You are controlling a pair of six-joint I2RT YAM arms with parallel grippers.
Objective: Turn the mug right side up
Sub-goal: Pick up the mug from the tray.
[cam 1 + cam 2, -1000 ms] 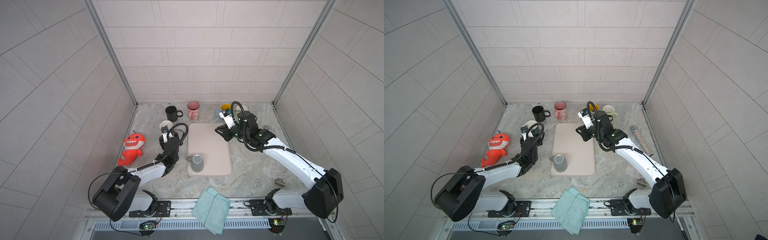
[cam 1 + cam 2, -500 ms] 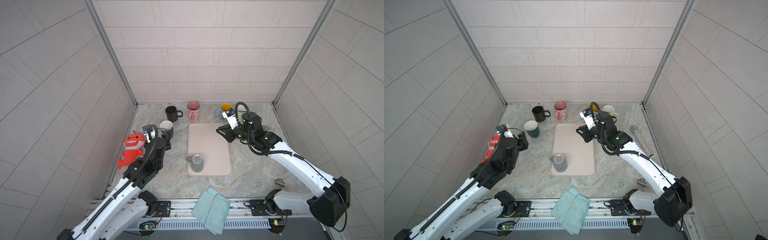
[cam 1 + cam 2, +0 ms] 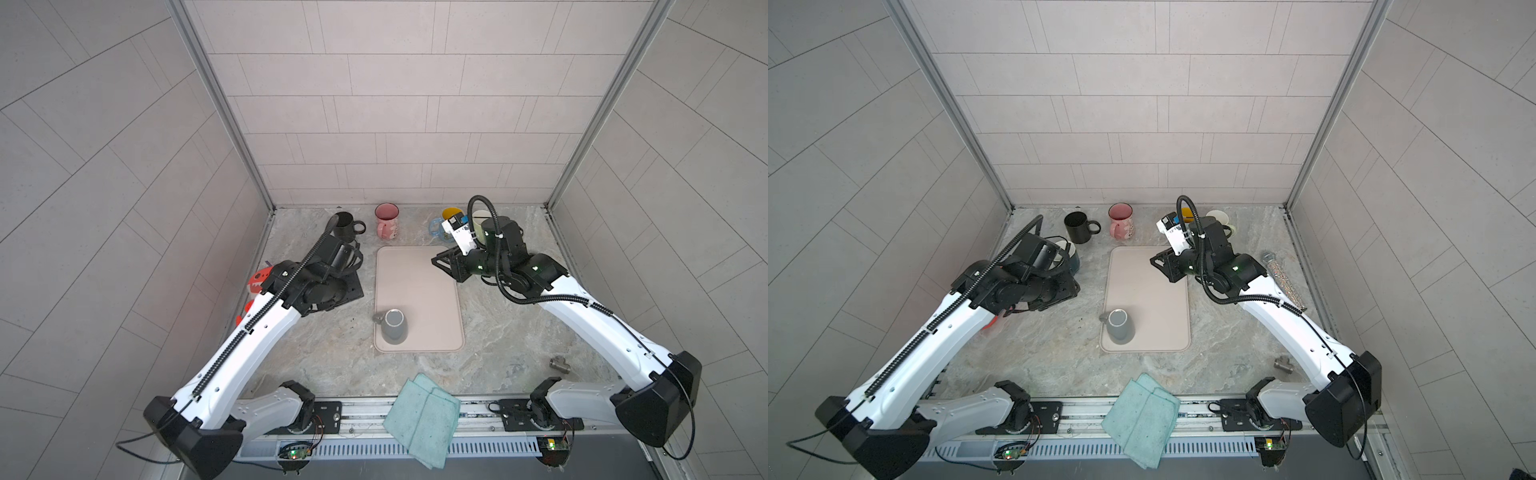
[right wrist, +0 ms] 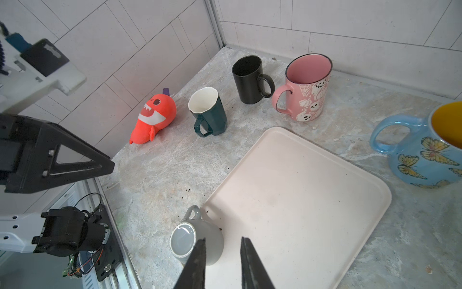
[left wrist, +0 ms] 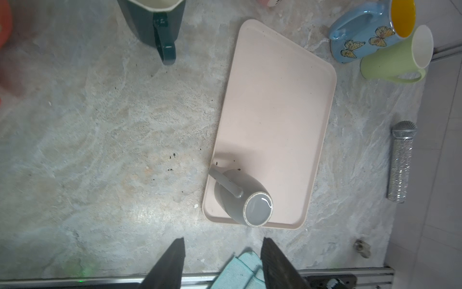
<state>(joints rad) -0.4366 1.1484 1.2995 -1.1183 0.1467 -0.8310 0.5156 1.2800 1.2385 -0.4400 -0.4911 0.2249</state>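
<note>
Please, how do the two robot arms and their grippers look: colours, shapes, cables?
Both the left arm and the right arm have white shells with black joints. A black ribbed cable runs along each. The left gripper and the right gripper have dark, flat, tapering fingers. A small green light glows on the right wrist.

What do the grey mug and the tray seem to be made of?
Grey mug: probably glazed ceramic; its upturned base shines, and the foot ring looks rough and speckled. Tray: likely matte plastic; the surface is smooth and dull, with a rounded rim.
</note>
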